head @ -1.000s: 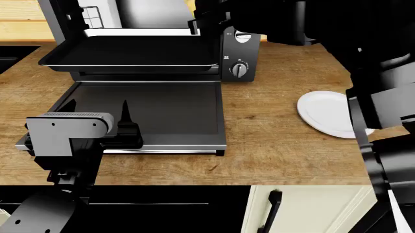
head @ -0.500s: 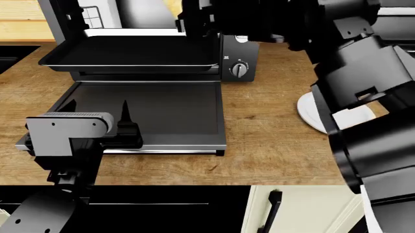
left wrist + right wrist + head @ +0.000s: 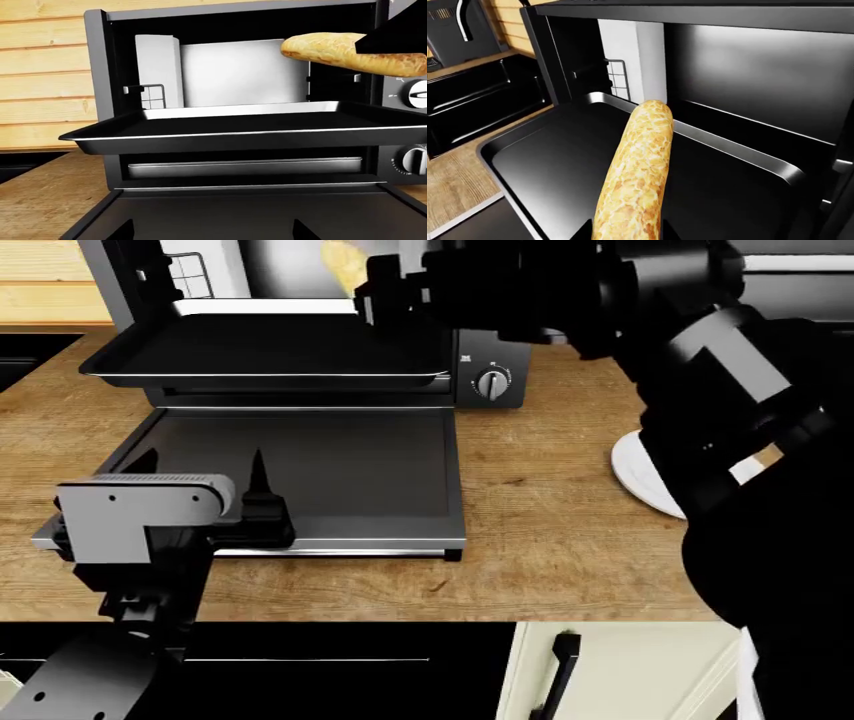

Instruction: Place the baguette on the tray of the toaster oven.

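Glossy black metal tray [image 3: 233, 131]

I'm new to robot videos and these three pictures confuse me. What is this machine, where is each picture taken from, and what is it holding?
It is a simulated two-armed robot at a wooden counter. One picture looks down from its head; the other two come from cameras near each arm's tool. On the counter stands a toaster oven with its door folded down and a black tray pulled out, plus a white plate. The right tool holds a baguette in the air above the tray, not yet set down. The left tool hangs open over the door, holding nothing.
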`<state>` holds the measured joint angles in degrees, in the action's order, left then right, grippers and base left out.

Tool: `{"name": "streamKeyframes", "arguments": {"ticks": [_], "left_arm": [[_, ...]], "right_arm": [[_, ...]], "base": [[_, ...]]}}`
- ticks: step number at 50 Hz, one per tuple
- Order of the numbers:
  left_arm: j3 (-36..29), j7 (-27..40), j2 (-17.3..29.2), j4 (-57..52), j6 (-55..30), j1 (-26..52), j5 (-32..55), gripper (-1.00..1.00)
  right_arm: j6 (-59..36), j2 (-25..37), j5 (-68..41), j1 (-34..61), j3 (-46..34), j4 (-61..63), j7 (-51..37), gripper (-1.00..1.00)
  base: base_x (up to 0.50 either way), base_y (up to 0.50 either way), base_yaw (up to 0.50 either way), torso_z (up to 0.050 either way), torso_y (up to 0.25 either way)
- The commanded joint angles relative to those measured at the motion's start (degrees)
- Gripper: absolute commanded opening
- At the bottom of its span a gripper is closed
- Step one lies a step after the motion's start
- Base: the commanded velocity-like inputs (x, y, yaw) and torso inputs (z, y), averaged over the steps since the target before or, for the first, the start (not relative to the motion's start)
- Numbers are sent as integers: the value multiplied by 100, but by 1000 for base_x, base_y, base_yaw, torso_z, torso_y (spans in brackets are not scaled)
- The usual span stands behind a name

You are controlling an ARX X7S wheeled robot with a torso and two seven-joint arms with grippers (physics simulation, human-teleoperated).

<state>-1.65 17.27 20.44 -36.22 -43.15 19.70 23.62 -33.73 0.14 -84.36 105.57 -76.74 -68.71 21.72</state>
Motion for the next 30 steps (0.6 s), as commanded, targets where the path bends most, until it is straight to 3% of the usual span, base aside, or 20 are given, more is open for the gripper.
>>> {"name": "streamKeyframes", "arguments": {"ticks": [1,15,16,30], "left_arm": [[-14,16,9,23,30,-23,11,100],[-8,36,31,19,37,-28,47,100],[-16,36,33,18,43,-33,44,100],[-6,66,52,4,8,3,94,100]], "right_arm": [[385,-13,-1090,92,-1147,-177,125,-100],[523,-13,-1353,108,-1434,-189,138,-100],[529,-13,-1367,112,-1436,-193,139,100],[606,-12,-1469,243,-1477,-159,151,100]], "base": [[0,0,0,0,0],[0,0,0,0,0],[0,0,0,0,0],[0,0,0,0,0]]}}
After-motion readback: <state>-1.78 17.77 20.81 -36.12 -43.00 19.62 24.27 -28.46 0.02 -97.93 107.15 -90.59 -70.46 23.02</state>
